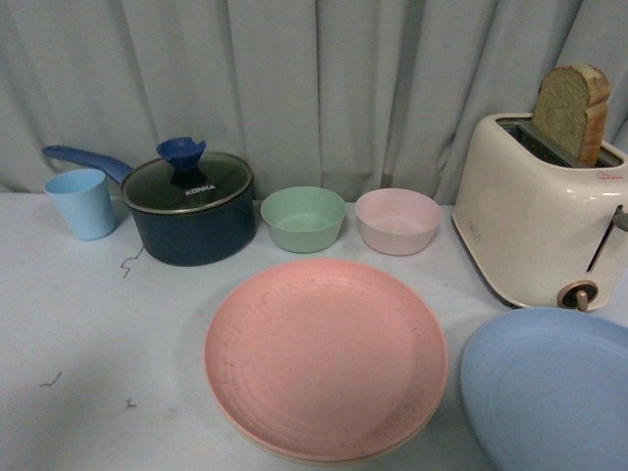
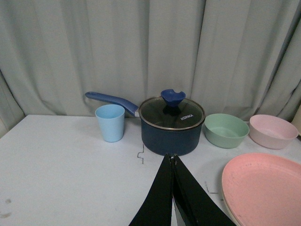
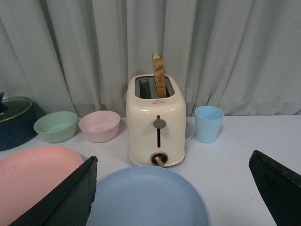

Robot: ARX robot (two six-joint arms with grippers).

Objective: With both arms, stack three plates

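The pink plate (image 1: pixel 326 355) lies at the table's front centre, on top of the cream-beige plate, whose rim (image 1: pixel 257 442) shows under its near edge. The light blue plate (image 1: pixel 549 392) lies alone at the front right. Neither arm shows in the front view. In the left wrist view my left gripper (image 2: pixel 171 157) is shut and empty, above the table left of the pink plate (image 2: pixel 263 188). In the right wrist view my right gripper (image 3: pixel 171 174) is open wide, its fingers on either side of the light blue plate (image 3: pixel 146 200); the pink plate (image 3: pixel 33 174) lies beside it.
A dark blue lidded pot (image 1: pixel 191 206) with a handle and a light blue cup (image 1: pixel 80 203) stand at the back left. A green bowl (image 1: pixel 303 218) and a pink bowl (image 1: pixel 397 221) stand behind the plates. A cream toaster (image 1: pixel 540 221) holding bread stands behind the blue plate, a second blue cup (image 3: pixel 208 123) beside it.
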